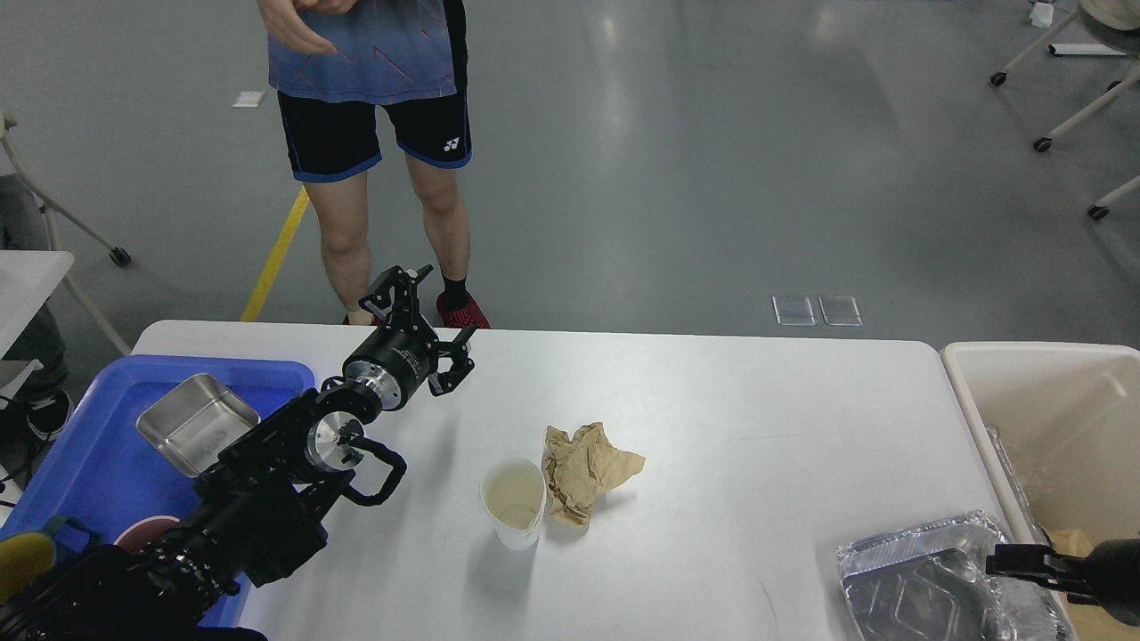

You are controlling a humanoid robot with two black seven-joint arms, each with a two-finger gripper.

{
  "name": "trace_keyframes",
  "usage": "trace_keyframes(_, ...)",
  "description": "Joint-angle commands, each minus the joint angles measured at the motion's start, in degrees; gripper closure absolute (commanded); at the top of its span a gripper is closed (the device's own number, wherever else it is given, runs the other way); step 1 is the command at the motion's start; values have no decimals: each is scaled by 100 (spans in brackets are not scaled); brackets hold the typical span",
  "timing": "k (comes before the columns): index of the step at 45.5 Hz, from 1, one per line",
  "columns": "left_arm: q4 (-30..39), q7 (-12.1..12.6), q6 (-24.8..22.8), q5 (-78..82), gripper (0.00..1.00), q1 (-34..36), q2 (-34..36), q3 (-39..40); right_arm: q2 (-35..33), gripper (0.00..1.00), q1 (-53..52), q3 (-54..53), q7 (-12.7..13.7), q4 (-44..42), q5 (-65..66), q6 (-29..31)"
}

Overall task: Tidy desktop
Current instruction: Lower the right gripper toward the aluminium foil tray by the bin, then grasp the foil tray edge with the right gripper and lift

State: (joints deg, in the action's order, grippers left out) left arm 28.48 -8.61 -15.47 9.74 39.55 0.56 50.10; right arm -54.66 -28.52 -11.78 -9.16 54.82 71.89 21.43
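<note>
Head view: white desktop point(712, 401) fills the middle. Left gripper point(426, 331) raised over its left part, fingers spread, holding nothing. Paper cup point(514, 501) upright, touching crumpled brown paper point(583, 469). Foil tray point(926, 583) at the near right edge; right gripper point(1002, 561) beside it, grip unclear. Blue tray point(98, 472) on the left holds a steel pan point(198, 423).

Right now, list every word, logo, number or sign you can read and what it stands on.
Person's black shorts: a small white logo mark, no readable letters.
Left arm's wrist: small white print, too blurred to read.
Paper cup, crumpled brown paper, foil tray: no text visible.
</note>
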Motion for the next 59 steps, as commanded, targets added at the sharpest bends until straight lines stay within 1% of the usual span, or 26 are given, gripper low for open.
trace_keyframes(1, 0, 9, 0, 2, 3, -9, 15, 0, 263, 0, 75, 27, -94, -357, 0, -86)
trace_keyframes(9, 0, 0, 0, 2, 3, -35, 23, 9, 377, 0, 145, 27, -156, -419, 0, -130)
trace_keyframes(11, 0, 0, 0, 2, 3, -53, 23, 9, 377, 0, 136, 18, -209, -393, 0, -130)
trace_keyframes(13, 0, 0, 0, 2, 3, -53, 23, 9, 377, 4, 110, 18, -323, -384, 0, -130)
trace_keyframes(14, 0, 0, 0, 2, 3, -53, 23, 9, 377, 7, 110, 18, -384, -384, 0, -130)
trace_keyframes(19, 0, 0, 9, 2, 3, -61, 15, 0, 377, 37, 84, 9, -639, -375, 0, -130)
trace_keyframes(21, 0, 0, 9, 2, 3, -61, 15, 0, 377, 43, 84, 18, -727, -375, 0, -130)
trace_keyframes(22, 0, 0, 9, 2, 3, -70, 15, 0, 377, 49, 84, 18, -762, -375, 0, -130)
trace_keyframes(24, 0, 0, 9, 2, 3, -97, 23, 0, 386, 79, 101, 27, -798, -384, -9, -112)
trace_keyframes(25, 0, 0, 9, 2, 3, -105, 23, 0, 386, 88, 110, 44, -798, -384, -9, -104)
trace_keyframes(27, 0, 0, 9, 2, 3, -105, 23, 0, 386, 90, 136, 45, -807, -384, -9, -95)
trace_keyframes(29, 0, 0, 9, 2, 3, -105, 23, 0, 378, 96, 163, 36, -850, -375, -17, -95)
trace_keyframes(30, 0, 0, 9, 2, 3, -114, 23, 0, 377, 98, 180, 36, -877, -367, -17, -95)
trace_keyframes(33, 0, 0, 9, 2, 3, -123, 23, 0, 386, 98, 189, 36, -947, -375, -17, -95)
trace_keyframes(59, 0, 18, 17, 2, 3, -132, 41, 0, 632, 100, 207, 18, -947, -384, -26, -95)
